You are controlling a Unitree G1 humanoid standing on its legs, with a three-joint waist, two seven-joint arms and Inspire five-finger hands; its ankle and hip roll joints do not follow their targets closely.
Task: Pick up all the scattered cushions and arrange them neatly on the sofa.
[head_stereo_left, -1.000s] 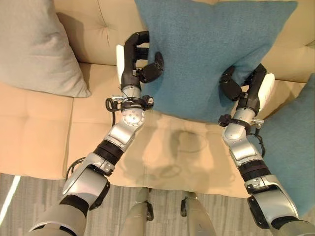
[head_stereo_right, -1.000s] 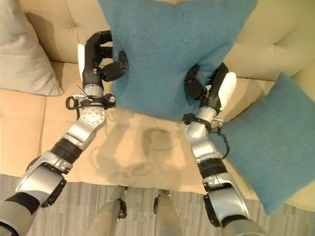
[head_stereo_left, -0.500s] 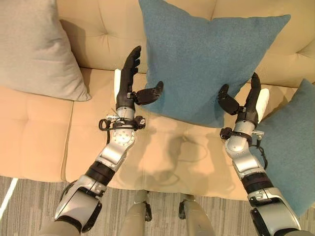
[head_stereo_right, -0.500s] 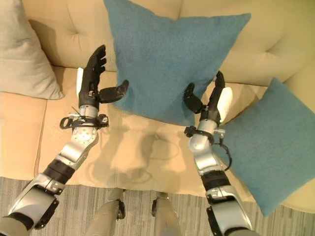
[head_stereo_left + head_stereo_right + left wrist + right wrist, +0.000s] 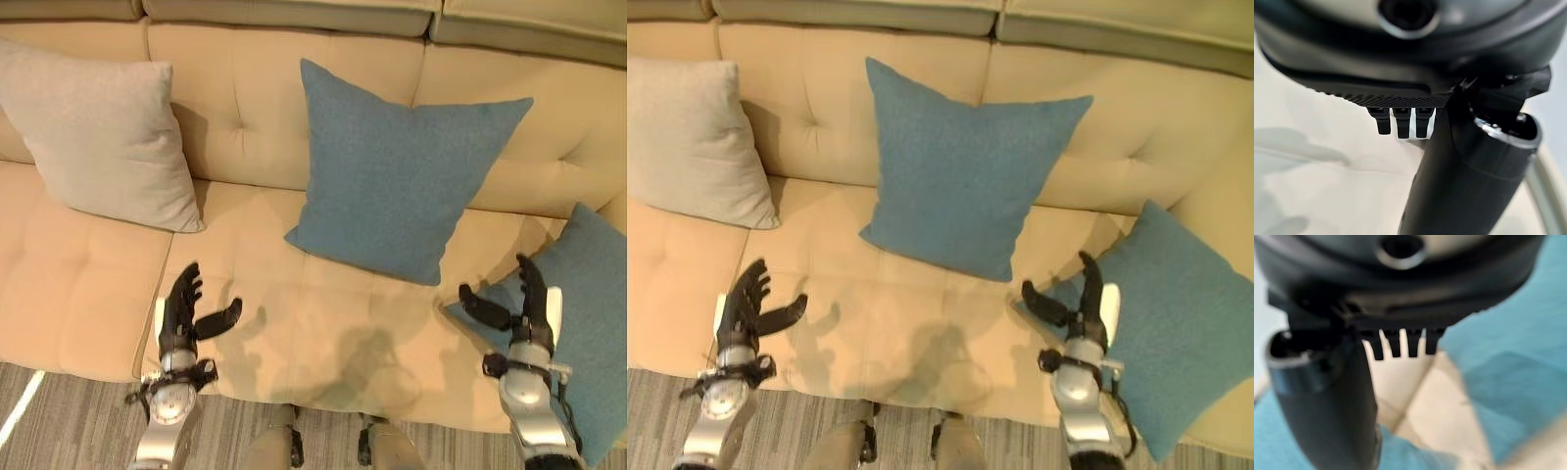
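since a second ago both hands have let go of the middle blue cushion [image 5: 407,176] and drawn back toward the front edge of the seat, and the view has pulled back with them. that cushion now stands propped on one corner against the back of the sofa [image 5: 245,108], leaning on its own with nothing touching it. to the robot's right a second blue cushion [image 5: 593,313] leans at the end of the sofa, and to its left a grey cushion [image 5: 103,132] rests against the backrest, well apart from the middle one.

the left hand [image 5: 181,318] hovers over the seat near the front edge, fingers straight and spread, thumb out to the side, holding nothing. the right hand [image 5: 524,304] is likewise spread and empty, thumb apart from the fingers, over the left corner of the right-hand cushion.

judging from this, the placing of the middle cushion looks done. all three cushions sit on the sofa, though the middle one is tilted rather than square, so some straightening may still be wanted.
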